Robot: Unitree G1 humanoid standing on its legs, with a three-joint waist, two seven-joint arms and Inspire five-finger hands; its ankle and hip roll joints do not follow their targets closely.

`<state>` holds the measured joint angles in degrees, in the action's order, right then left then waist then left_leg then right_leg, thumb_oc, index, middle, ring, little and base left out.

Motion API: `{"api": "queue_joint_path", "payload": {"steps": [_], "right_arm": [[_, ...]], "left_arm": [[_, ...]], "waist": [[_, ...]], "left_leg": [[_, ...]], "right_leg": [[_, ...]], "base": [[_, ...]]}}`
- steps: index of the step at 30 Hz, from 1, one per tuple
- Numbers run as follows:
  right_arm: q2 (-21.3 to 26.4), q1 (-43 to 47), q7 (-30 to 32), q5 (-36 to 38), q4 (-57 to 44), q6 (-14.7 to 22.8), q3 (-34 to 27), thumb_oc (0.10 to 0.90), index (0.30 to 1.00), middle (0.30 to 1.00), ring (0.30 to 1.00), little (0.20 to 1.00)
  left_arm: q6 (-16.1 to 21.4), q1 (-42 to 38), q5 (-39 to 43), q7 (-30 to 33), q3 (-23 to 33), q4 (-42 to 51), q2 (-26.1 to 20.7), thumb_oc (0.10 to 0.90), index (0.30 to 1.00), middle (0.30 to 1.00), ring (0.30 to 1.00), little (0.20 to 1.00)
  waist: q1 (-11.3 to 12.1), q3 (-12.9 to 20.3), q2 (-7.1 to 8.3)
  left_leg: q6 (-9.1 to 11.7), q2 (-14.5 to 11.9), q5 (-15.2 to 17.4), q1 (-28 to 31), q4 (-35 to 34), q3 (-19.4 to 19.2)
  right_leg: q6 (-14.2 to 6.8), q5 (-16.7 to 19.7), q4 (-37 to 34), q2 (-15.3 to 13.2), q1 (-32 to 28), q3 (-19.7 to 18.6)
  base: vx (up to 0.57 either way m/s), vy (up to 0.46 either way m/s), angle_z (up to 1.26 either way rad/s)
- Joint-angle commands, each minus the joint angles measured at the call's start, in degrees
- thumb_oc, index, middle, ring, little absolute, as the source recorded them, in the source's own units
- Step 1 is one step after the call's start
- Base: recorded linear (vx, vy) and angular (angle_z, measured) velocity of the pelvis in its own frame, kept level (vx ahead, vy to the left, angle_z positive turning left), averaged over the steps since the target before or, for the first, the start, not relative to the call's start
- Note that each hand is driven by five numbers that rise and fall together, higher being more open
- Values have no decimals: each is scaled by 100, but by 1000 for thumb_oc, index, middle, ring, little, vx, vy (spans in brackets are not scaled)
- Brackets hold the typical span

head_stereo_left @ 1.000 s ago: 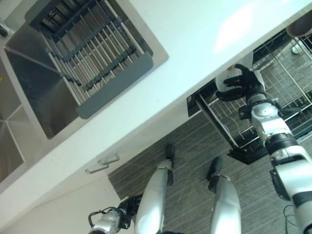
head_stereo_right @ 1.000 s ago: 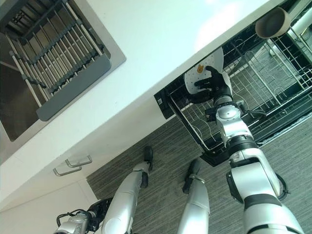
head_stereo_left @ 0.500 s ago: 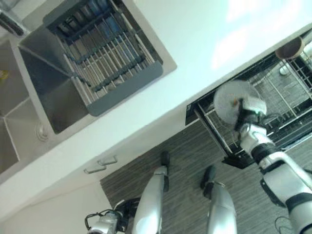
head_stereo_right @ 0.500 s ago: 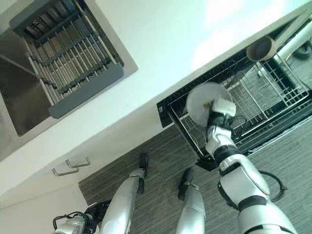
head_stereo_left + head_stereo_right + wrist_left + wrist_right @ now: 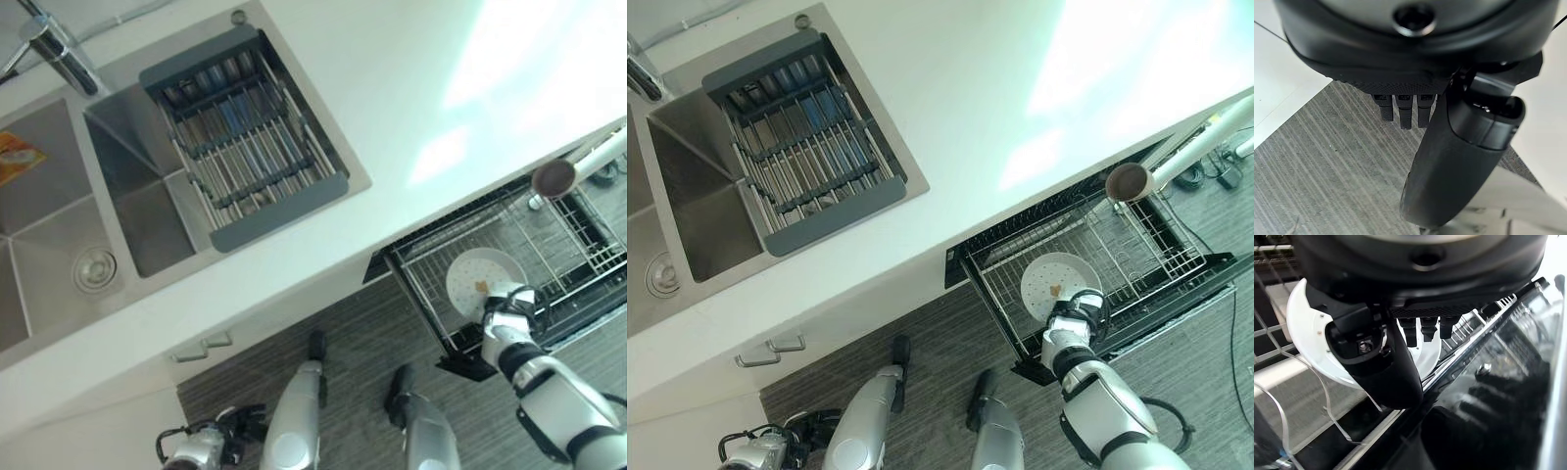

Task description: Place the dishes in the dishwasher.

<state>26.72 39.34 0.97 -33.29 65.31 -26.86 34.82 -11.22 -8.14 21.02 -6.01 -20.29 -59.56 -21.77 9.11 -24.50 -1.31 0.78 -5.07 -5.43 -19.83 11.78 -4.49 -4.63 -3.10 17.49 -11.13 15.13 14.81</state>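
Moved across since a second ago, my right hand and the white plate it was holding near the counter edge are now in the pulled-out dishwasher rack; the camera has also shifted, bringing more of the sink into sight. From the left eye view, the plate sits among the wires of the rack near its front edge, a small brown mark on its face, with my right hand at its near rim. A brown cup shows at the counter's edge above the rack, and a grey drying rack spans the sink. From the right eye view, the same layout holds: plate in the rack, hand against its lower rim. From the left wrist view, my left hand hangs above striped grey flooring, its fingers open and holding nothing. From the right wrist view, my right hand's thumb lies across the plate's face with the fingers open and straight, the plate over the rack wires.
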Motion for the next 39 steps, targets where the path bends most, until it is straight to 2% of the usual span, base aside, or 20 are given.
{"api": "queue_joint_path", "payload": {"steps": [1,6,8,10,12,15,18,22,23,24,25,26,29,31,34,36,37,39], "right_arm": [[395,1,955,1350,-167,717,-70,800,900,900,900,900],[680,-184,1742,2871,-1452,1240,-508,800,900,900,900,900],[836,-391,2106,3474,-2133,1675,-985,800,900,900,900,900],[910,-552,2310,3640,-2617,1853,-1337,800,900,900,900,900],[980,-805,2741,3833,-3406,2192,-1855,800,900,900,900,900],[928,-1011,3236,3821,-4156,2458,-2333,800,900,900,900,900],[899,-1131,3519,3764,-4538,2641,-2555,800,900,900,900,900],[836,-1327,3847,3680,-5175,3067,-2899,800,900,900,900,900],[808,-1404,3886,3706,-5464,3340,-3010,800,900,900,900,900],[791,-1462,3985,3699,-5687,3768,-3094,800,900,900,900,900],[772,-1484,3984,3696,-5792,3815,-3126,800,900,900,900,900],[711,-1569,4242,3448,-6101,4290,-3239,800,900,900,900,900],[748,-1853,4771,3058,-6767,4710,-3622,800,900,900,900,900],[770,-1979,5012,3018,-6915,4813,-3760,800,900,900,900,900],[803,-2622,5896,2942,-6975,5033,-4419,800,900,900,900,900],[711,-3160,6233,3159,-6718,5207,-5035,800,900,900,900,900],[627,-3490,6543,2901,-6490,5265,-5366,800,900,900,900,900],[593,-3809,6923,2896,-6105,5255,-5788,800,900,900,900,900]], "left_arm": [[44,-377,-94,11,269,110,-2,800,900,900,900,900],[-27,-220,15,70,453,211,-37,800,900,900,900,900],[-84,-123,74,136,569,269,-19,800,900,900,900,900],[-109,-50,80,151,649,284,9,800,900,900,900,900],[-106,47,117,175,779,231,80,800,900,900,900,900],[-42,136,136,203,892,128,213,800,900,900,900,900],[71,225,130,167,943,38,284,800,900,900,900,900],[203,381,93,120,1066,-39,389,800,900,900,900,900],[247,444,100,111,1101,-38,421,800,900,900,900,900],[265,480,92,95,1145,-40,437,800,900,900,900,900],[276,492,95,98,1154,-46,446,800,900,900,900,900],[315,527,99,97,1187,-74,478,800,900,900,900,900],[375,621,43,78,1300,-150,553,800,900,900,900,900],[384,655,40,86,1324,-170,575,800,900,900,900,900],[414,814,-43,83,1466,-227,647,800,900,900,900,900],[452,949,-119,64,1589,-265,699,800,900,900,900,900],[464,996,-149,57,1642,-274,713,800,900,900,900,900],[452,962,-132,48,1666,-322,695,800,900,900,900,900]], "waist": [[-144,-529,-182],[-290,-529,-101],[-399,-529,-64],[-465,-529,-55],[-591,-529,-58],[-701,-529,-84],[-752,-529,-105],[-822,-529,-112],[-847,-529,-107],[-871,-529,-99],[-877,-529,-95],[-904,-528,-84],[-988,-482,-50],[-1017,-457,-33],[-1155,-358,52],[-1313,-284,115],[-1410,-259,151],[-1540,-210,207]], "left_leg": [[-152,-88,1120,172,541,-63],[-114,-153,1188,361,541,-130],[-100,-177,1217,424,541,-152],[-94,-206,1232,470,541,-181],[-91,-227,1259,535,541,-225],[-94,-222,1286,574,541,-256],[-94,-211,1305,614,541,-270],[-99,-189,1338,713,541,-286],[-105,-189,1350,750,541,-304],[-109,-191,1358,779,541,-320],[-110,-193,1362,792,541,-326],[-115,-199,1377,831,541,-348],[-132,-195,1452,929,541,-418],[-140,-193,1478,965,541,-449],[-169,-190,1583,1127,541,-556],[-182,-228,1639,1244,541,-651],[-189,-266,1664,1315,541,-724],[-184,-311,1692,1393,541,-817]], "right_leg": [[-21,-349,-30,68,-317,-139],[-21,-413,-30,118,-481,-215],[-14,-451,-30,157,-532,-278],[-10,-470,-30,170,-567,-305],[10,-512,-30,197,-614,-367],[41,-558,-30,215,-630,-435],[61,-585,-30,220,-651,-471],[92,-623,-30,205,-718,-531],[99,-630,-30,199,-737,-540],[102,-634,-30,197,-751,-550],[102,-636,-30,195,-758,-552],[101,-639,-30,191,-777,-554],[85,-655,-30,170,-804,-571],[82,-658,-30,162,-810,-583],[55,-674,-30,127,-855,-631],[37,-671,-30,111,-881,-655],[30,-670,-30,110,-907,-660],[14,-665,-30,120,-922,-708]], "base": [[0,0,0],[8,22,-11],[17,57,-16],[28,62,-10],[51,102,-20],[45,90,-13],[41,61,-19],[57,48,-7],[55,40,-7],[44,34,-10],[38,30,-11],[38,30,-8],[27,31,-8],[38,14,-4],[60,-1,-17],[65,-24,-31],[66,-37,-31],[40,-43,-39]]}}
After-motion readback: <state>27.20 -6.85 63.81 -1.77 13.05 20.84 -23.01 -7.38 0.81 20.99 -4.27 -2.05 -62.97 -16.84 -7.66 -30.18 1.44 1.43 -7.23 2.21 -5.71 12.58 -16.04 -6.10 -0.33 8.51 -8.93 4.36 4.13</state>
